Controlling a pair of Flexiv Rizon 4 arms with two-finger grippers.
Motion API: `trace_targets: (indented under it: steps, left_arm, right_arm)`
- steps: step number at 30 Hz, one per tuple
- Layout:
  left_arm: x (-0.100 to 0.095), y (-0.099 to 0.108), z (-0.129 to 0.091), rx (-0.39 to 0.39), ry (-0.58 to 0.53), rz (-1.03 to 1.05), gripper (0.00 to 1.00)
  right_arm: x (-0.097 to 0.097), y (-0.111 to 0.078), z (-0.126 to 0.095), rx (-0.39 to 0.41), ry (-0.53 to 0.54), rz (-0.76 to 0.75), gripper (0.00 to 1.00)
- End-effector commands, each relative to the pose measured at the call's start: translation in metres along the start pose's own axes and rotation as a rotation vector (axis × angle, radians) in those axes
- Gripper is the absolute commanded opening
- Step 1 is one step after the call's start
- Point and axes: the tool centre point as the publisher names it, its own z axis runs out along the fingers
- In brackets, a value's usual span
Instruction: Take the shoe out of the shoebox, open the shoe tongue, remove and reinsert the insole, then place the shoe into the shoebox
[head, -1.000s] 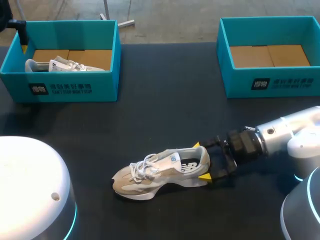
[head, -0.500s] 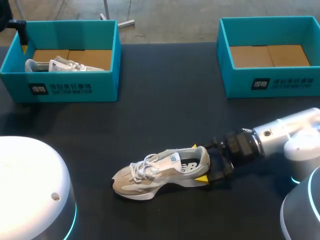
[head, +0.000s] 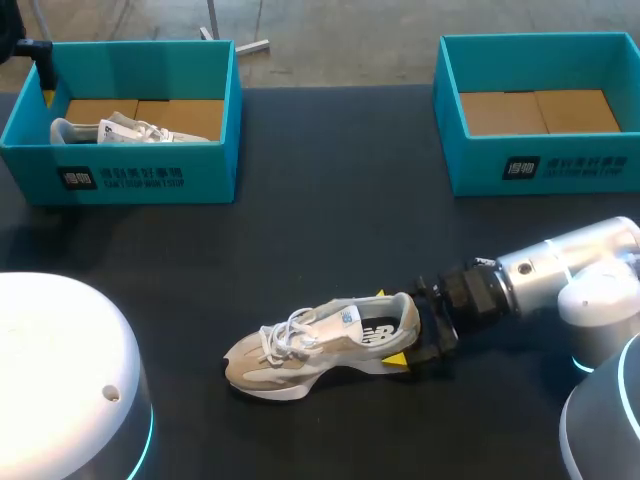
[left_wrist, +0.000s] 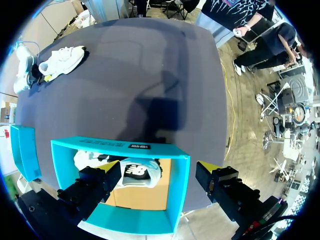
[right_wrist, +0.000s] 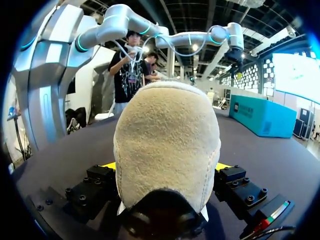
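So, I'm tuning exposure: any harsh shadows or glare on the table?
Head view: table matte, no glare, soft shadow under the shoe. Left wrist view: broad dark shadow on the table beyond the box. Right wrist view: heel evenly lit.

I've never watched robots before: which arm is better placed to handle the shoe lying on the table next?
Right, probably. The right claw has the heel of the shoe between its tips; the left claw hangs over a shoebox far off.
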Motion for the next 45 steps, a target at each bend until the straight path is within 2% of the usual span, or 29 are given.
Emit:
trace_targets:
  steps: [1, 17, 19, 20, 21, 30, 45]
  left_arm:
    - [0.0002, -0.0015, -0.0003, -0.003, 0.002, 0.0, 1.0]
    - [0.0002, -0.0015, -0.0003, -0.003, 0.002, 0.0, 1.0]
    - [0.0002, -0.0015, -0.0003, -0.003, 0.002, 0.0, 1.0]
    - [0.0002, -0.0015, -0.0003, -0.003, 0.002, 0.0, 1.0]
    - [0.0002, -0.0015, -0.0003, -0.003, 0.002, 0.0, 1.0]
    - [0.0002, -0.0015, -0.0003, -0.003, 0.002, 0.0, 1.0]
    - [0.0002, -0.0015, -0.0003, -0.003, 0.002, 0.0, 1.0]
  right_arm:
    - [-0.0016, 0.0005, 0.0058, 0.012, 0.007, 0.007, 1.0]
    - [0.0001, -0.005, 0.0063, 0.042, 0.012, 0.039, 1.0]
    - [0.0002, -0.0056, 0.0061, 0.042, 0.011, 0.041, 0.5]
    - [0.0004, -0.0062, 0.0059, 0.043, 0.009, 0.042, 0.28]
    - [0.0006, -0.0065, 0.0059, 0.042, 0.007, 0.043, 0.0]
    - [0.002, -0.0059, 0.0051, 0.04, -0.015, 0.035, 0.0]
    - [-0.0043, -0.0033, -0.0027, 0.051, -0.137, 0.052, 0.0]
